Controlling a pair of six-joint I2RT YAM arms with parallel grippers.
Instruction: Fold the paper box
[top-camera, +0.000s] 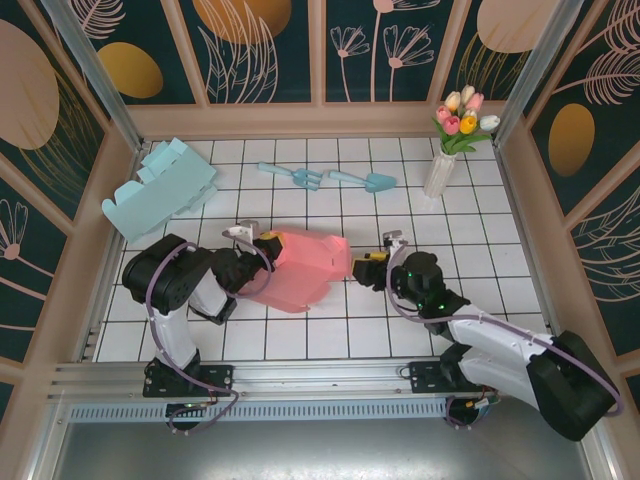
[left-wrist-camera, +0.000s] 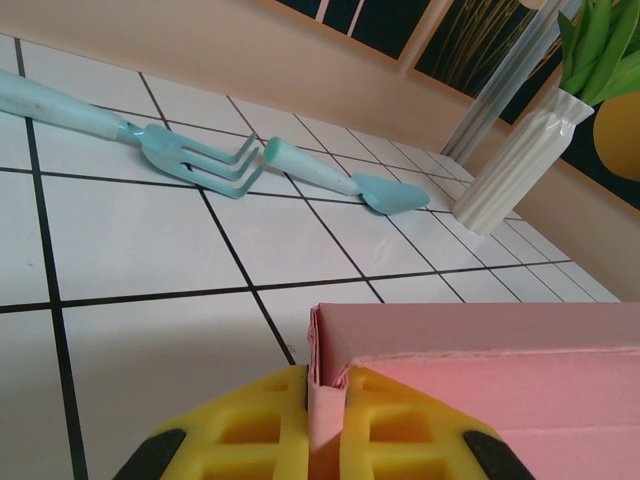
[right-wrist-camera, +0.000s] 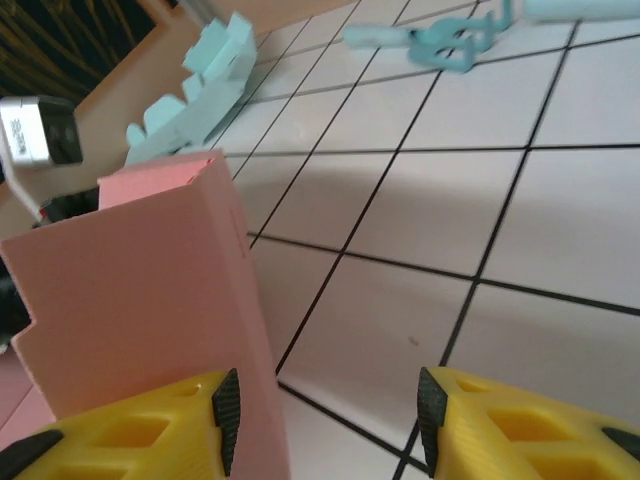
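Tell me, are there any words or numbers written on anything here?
Grey block at the left edge of the right wrist view: a small dark marking, too blurred to read.
Pink paper box and white vase: no writing to be seen.

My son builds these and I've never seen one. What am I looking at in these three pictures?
Two robot arms stand at the near edge of a tiled table. One picture looks down from above; the other two come from wrist cameras, showing each arm's own yellow fingers. The left gripper is shut on an edge of the pink paper box. The right gripper stands open beside it. Farther back: a teal box, fork, trowel and vase of tulips.
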